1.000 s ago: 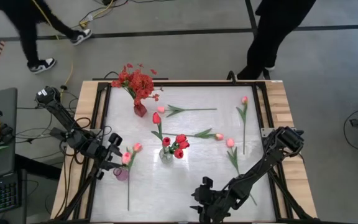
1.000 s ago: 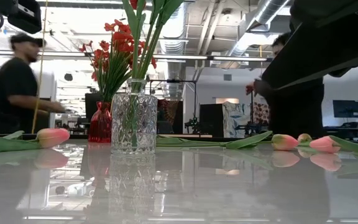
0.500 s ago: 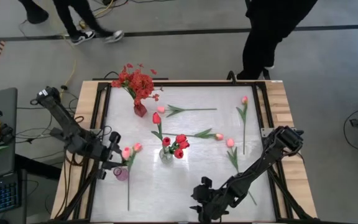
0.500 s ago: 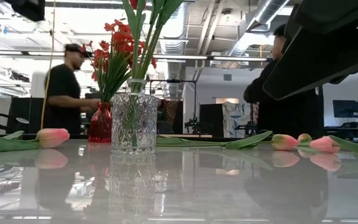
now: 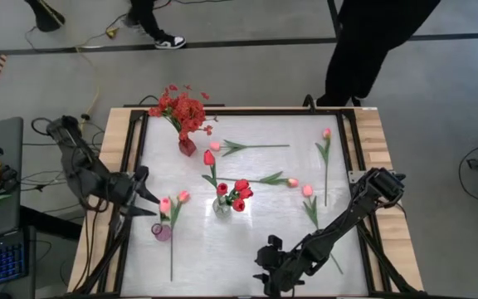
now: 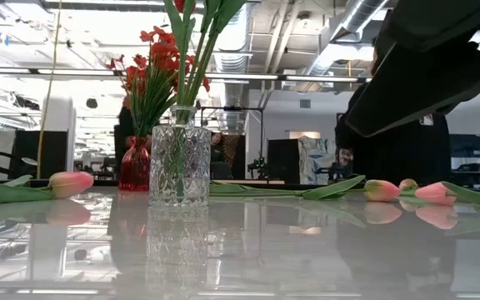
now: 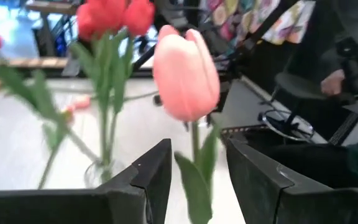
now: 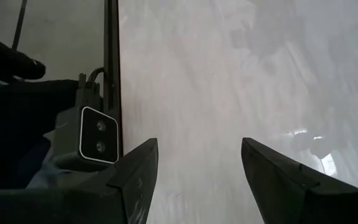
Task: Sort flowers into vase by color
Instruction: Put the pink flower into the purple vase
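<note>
My left gripper (image 5: 149, 195) hovers open at the table's left side, pointing nearly level toward the right. A pink tulip (image 7: 186, 74) stands just beyond its fingertips. Its stem (image 7: 194, 140) runs down through the gap and touches neither finger. From above, this bud (image 5: 166, 203) leans over a small pink vase (image 5: 162, 231). A second pink tulip (image 5: 183, 196) lies beside the vase on its stem. Red tulips (image 5: 240, 193) stand in a clear glass vase (image 6: 179, 154), and a red spray (image 5: 181, 112) in a red vase (image 5: 187, 148). My right gripper (image 8: 197, 180) waits open over bare table at the near edge.
Loose tulips lie on the far and right parts of the table: pink ones (image 5: 214, 145) (image 5: 292, 182) (image 5: 326, 133) (image 5: 307, 190). A small camera (image 8: 98, 137) sits at the near edge. People stand beyond the far edge (image 5: 372, 41).
My left gripper has risen and tipped up from slanting down to almost level, drawing back a little toward the table's left edge, away from the pink vase. The pink tulip stays by the vase. People have walked past behind the table.
</note>
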Robot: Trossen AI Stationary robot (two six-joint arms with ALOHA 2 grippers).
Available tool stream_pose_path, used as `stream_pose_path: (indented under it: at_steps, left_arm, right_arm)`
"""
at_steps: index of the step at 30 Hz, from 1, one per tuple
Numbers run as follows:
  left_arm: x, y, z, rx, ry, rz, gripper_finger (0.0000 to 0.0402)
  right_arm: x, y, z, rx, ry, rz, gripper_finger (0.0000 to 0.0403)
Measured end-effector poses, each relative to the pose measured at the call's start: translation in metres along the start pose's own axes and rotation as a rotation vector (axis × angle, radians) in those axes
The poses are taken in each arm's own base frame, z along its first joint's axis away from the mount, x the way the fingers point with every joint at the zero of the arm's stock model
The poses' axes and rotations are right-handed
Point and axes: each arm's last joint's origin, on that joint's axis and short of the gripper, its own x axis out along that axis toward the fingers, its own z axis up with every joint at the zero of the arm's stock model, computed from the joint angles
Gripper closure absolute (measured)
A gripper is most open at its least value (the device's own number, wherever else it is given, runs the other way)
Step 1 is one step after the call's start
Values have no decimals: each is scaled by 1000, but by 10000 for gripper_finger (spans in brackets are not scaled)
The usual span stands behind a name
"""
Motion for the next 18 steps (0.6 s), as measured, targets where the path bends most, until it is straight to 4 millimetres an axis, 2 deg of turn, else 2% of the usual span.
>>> stream_pose_path:
  at_steps: [5, 8, 14, 18]
  left_arm:
    - [-10, 5, 6, -58, 52, 69, 260]
    - [-14, 9, 6, -110, 83, 124, 260]
    - [-24, 15, 3, -221, 173, 199, 260]
    - [-27, 20, -4, -270, 237, 254, 260]
  right_arm:
    - [-1, 0, 1, 5, 7, 5, 145]
    - [-7, -4, 7, 59, 67, 23, 145]
    - [-44, -15, 25, 103, 145, -13, 145]
    - [-75, -20, 34, 137, 162, -37, 145]
